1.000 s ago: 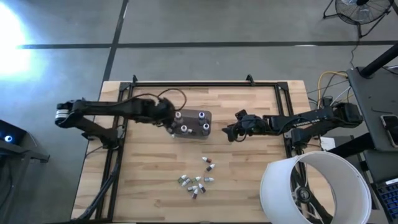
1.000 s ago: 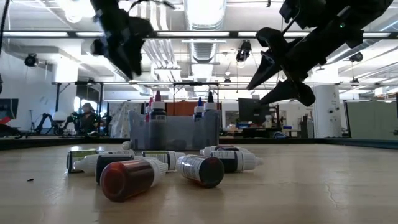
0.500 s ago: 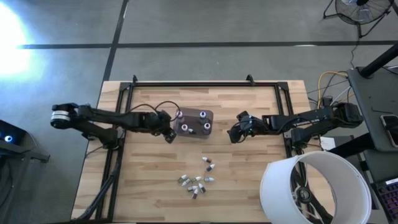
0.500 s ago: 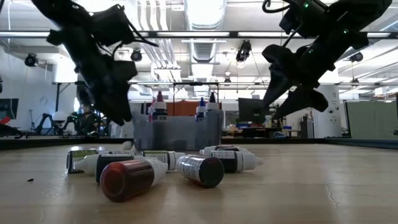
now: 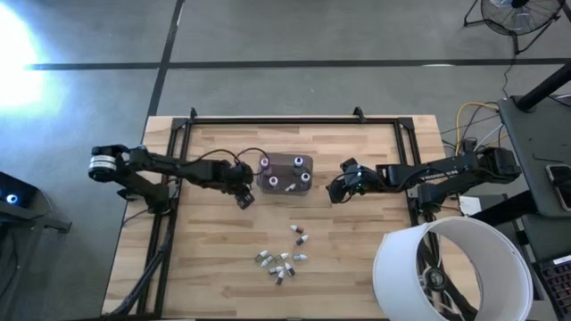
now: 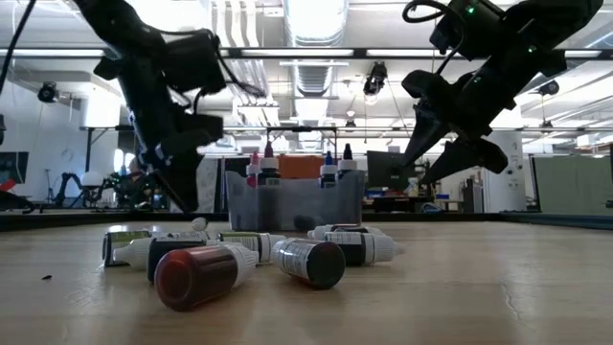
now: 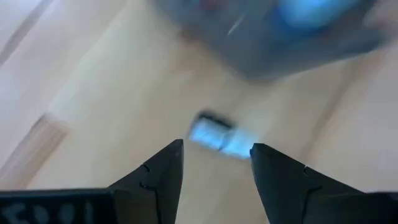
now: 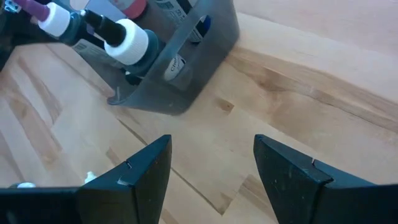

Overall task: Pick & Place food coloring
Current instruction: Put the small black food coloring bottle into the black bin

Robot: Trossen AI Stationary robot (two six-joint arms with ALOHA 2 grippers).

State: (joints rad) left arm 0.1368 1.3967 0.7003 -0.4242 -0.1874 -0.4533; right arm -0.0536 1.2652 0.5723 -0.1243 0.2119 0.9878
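Note:
The grey tub [image 5: 287, 174] stands on the table's middle with several dropper bottles [image 6: 261, 169] upright in it. More food coloring bottles [image 5: 282, 260] lie on their sides in a loose pile near the table's near edge, two more [image 5: 300, 234] just beyond. My left gripper [image 5: 245, 193] is open and low beside the tub's left end. In its wrist view one small bottle [image 7: 217, 135] lies on the wood ahead of the open gripper [image 7: 216, 147]. My right gripper [image 5: 337, 189] is open and raised above the table to the right of the tub [image 8: 180, 59].
A dark metal frame [image 5: 268, 120] runs along the table's far, left and right edges. A large white drum [image 5: 451, 267] stands off the near right corner. Bare wood [image 5: 214, 250] lies to the left of the pile.
My left gripper has moved from over the tub's left end down and toward the near edge, ending beside that end. The tub with its bottles has slid a short way toward the table's right. My right gripper has stayed about where it was.

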